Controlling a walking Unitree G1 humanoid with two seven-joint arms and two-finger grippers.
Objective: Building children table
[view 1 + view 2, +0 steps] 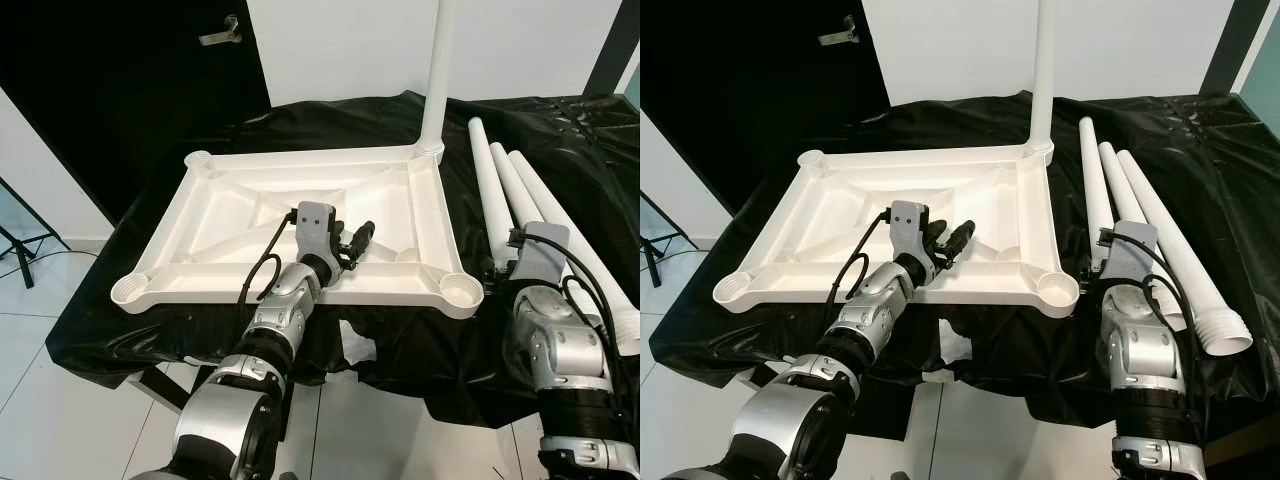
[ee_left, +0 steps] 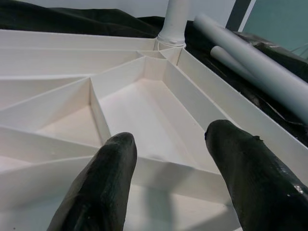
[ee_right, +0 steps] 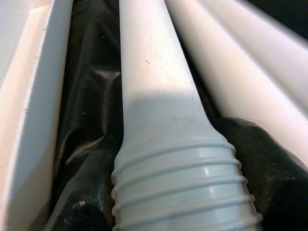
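While one leg (image 1: 437, 70) already stands screwed into the far corner of the upturned tabletop (image 1: 240, 180), three remain. The right hand (image 3: 159, 202) clasps the threaded end of the nearest loose leg (image 3: 149, 86); the left hand (image 2: 168, 159) hovers open above the ribs.

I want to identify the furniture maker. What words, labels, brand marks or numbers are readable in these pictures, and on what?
None can be read.
The upturned white tabletop: plain ribs, no mark.
The loose table legs and the fitted leg: plain.
The black cloth: plain.
The left gripper and right gripper: no label.
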